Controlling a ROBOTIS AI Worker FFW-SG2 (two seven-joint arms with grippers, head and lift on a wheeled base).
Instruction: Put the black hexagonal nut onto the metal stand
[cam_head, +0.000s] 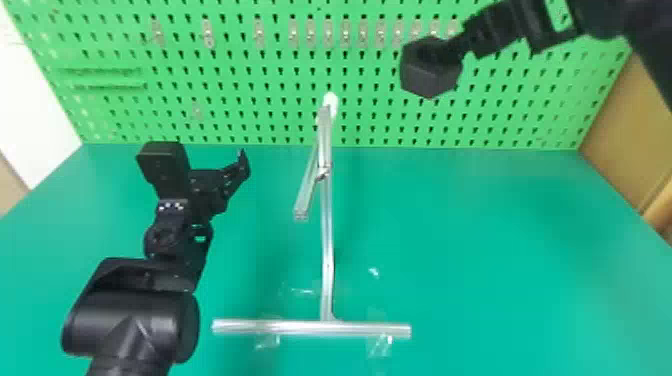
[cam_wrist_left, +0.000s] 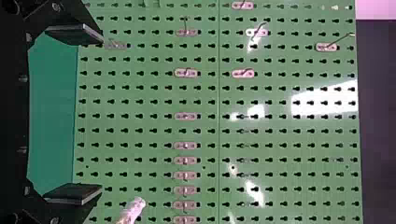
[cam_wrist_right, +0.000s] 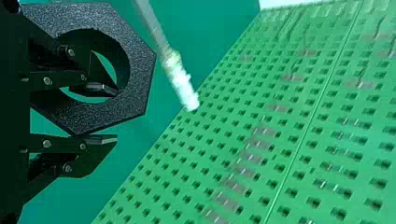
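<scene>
On the green table (cam_head: 500, 250) the metal stand (cam_head: 326, 240) is rising. Left of it, the left gripper (cam_head: 209, 181) is hovering wide open; right of it, the right gripper (cam_head: 448, 51) is pinching the black nut (cam_head: 425, 77) (one finger through its hole).

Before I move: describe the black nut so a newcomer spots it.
Find the green pegboard, then the right pincer before its upper right in the head view. The nut in its grip is the chunky black six-sided ring, wide-holed, unlike the slim silver stand.

Green pegboard (cam_head: 250, 105) with small metal brackets (cam_head: 328, 33) behind a green tabletop (cam_head: 475, 250)
</scene>
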